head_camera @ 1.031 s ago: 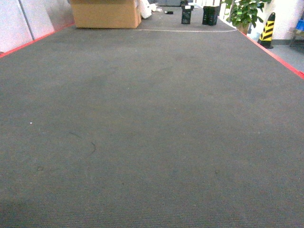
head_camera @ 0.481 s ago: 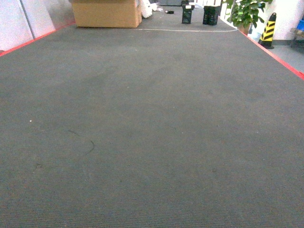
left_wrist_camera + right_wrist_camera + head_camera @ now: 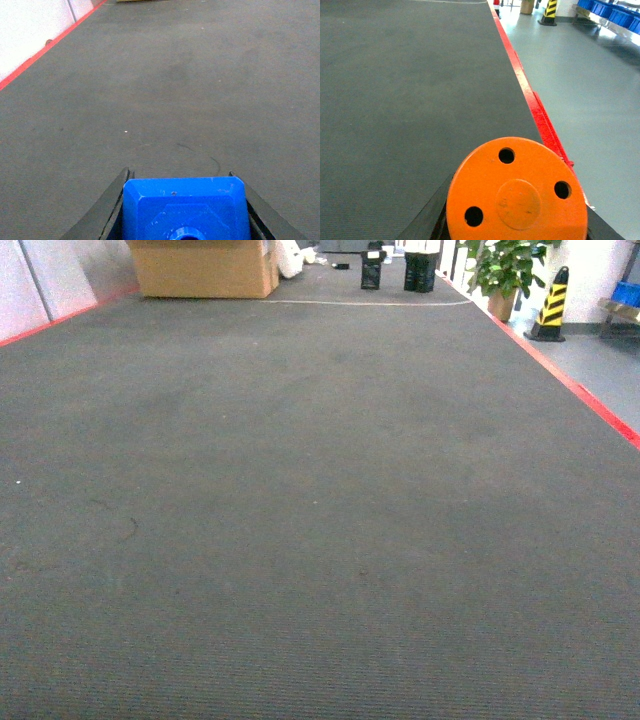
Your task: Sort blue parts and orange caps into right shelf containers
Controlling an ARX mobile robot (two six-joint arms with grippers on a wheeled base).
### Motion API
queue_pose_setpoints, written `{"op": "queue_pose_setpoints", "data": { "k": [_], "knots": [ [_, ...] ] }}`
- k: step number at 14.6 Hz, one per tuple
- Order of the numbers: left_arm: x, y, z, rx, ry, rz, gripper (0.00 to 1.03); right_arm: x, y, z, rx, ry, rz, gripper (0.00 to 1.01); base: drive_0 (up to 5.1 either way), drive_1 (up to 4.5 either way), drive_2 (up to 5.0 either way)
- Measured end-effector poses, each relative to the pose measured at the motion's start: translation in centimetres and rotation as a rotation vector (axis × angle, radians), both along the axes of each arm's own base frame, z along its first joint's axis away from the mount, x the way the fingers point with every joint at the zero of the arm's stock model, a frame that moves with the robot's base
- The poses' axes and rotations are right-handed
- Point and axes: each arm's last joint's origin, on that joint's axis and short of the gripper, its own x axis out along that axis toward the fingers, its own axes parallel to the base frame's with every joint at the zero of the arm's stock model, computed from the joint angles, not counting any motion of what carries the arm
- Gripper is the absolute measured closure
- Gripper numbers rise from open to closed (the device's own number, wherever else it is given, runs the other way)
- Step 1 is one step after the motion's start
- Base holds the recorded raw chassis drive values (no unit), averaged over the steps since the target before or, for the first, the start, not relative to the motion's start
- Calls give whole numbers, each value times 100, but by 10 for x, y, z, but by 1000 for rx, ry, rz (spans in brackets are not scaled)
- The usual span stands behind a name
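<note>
In the left wrist view my left gripper (image 3: pixel 180 175) is shut on a bright blue part (image 3: pixel 185 210), a box-shaped block with a round stud, held between both dark fingers above grey carpet. The right wrist view shows my right gripper (image 3: pixel 517 220) shut on a round orange cap (image 3: pixel 516 192) with three holes. Large blue crates (image 3: pixel 612 11) stand far off at the top right on a low metal rack, across the pale floor. A corner of blue (image 3: pixel 628 292) shows at the head view's right edge. Neither gripper appears in the head view.
Grey carpet (image 3: pixel 300 490) with a red border strip (image 3: pixel 590 400) fills the head view. At its far end stand a cardboard box (image 3: pixel 200 267), two black boxes (image 3: pixel 395 272), a potted plant (image 3: pixel 503 270) and a yellow-black cone (image 3: pixel 548 305). Pale floor (image 3: pixel 590 100) lies right of the strip.
The head view has swung to the right: the cardboard box, black boxes and cone have slid leftwards, and more of the pale floor shows at the right.
</note>
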Motion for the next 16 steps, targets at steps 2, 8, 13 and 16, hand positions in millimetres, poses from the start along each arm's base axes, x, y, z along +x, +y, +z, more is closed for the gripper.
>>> {"op": "queue_pose_setpoints", "data": {
  "k": [2,8,13,16],
  "knots": [
    [0,0,0,0,-3,0,58,0,0,0,0,-2,0,58,498,-247,-247],
    [0,0,0,0,2,0,58,0,0,0,0,0,-1,58,502,-244,-244],
    [0,0,1,1,-6,-2,58,0,0,0,0,-3,-1,58,488,-323,-158],
    [0,0,0,0,1,-1,58,0,0,0,0,-2,-2,58,477,-352,-149]
  ]
}}
